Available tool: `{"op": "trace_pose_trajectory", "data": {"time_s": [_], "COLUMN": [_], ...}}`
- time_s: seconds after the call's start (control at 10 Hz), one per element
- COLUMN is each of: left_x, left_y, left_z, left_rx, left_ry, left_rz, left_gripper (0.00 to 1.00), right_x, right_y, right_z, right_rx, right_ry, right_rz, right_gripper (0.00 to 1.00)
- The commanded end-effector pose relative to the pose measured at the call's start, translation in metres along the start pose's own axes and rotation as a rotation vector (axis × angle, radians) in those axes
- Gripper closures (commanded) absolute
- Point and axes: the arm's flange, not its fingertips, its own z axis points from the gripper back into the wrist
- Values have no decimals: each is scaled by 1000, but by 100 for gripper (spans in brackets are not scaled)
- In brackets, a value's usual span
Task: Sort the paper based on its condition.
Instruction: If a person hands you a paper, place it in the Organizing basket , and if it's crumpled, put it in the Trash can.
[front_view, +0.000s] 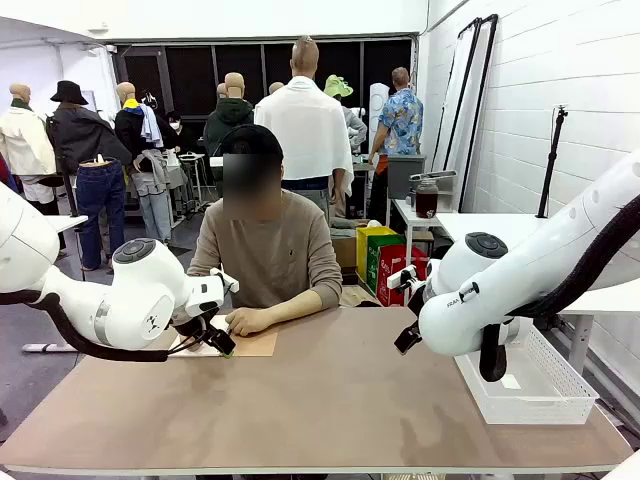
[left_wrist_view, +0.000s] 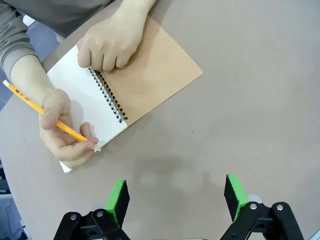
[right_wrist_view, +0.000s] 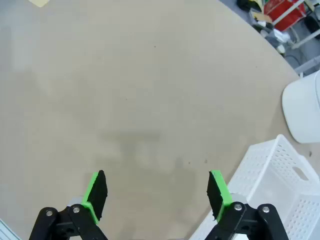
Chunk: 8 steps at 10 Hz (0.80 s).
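Paper (left_wrist_view: 82, 97) shows as one plain white page, flat and smooth, bound in an open spiral notebook (left_wrist_view: 150, 80) with a brown cover. It lies on the table (left_wrist_view: 240, 100) in front of the person. One hand (left_wrist_view: 107, 47) presses by the coil, and the other hand (left_wrist_view: 62, 130) holds a yellow pencil (left_wrist_view: 30, 102) at the page's edge. The left gripper (left_wrist_view: 176, 195) hangs just beside the notebook, jaws wide and empty. The right gripper (right_wrist_view: 157, 192) is wide and empty too, over bare table beside a white basket (right_wrist_view: 280, 170).

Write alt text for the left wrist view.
A person's hand holds a yellow pencil at the white page of an open spiral notebook, the other hand pressing down beside the coil. Nearer the camera, the left gripper hangs open above the brown table.
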Motion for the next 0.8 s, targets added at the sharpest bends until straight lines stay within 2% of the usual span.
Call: {"op": "trace_pose_trajectory", "data": {"time_s": [0.0, 0.7], "left_x": [0, 0], "left_y": [0, 0], "left_z": [0, 0], "left_rx": [0, 0], "left_ry": [0, 0], "left_rz": [0, 0], "left_gripper": [0, 0], "right_x": [0, 0], "right_y": [0, 0], "right_z": [0, 0], "right_rx": [0, 0], "right_ry": [0, 0], "right_rz": [0, 0], "right_gripper": [0, 0]}}
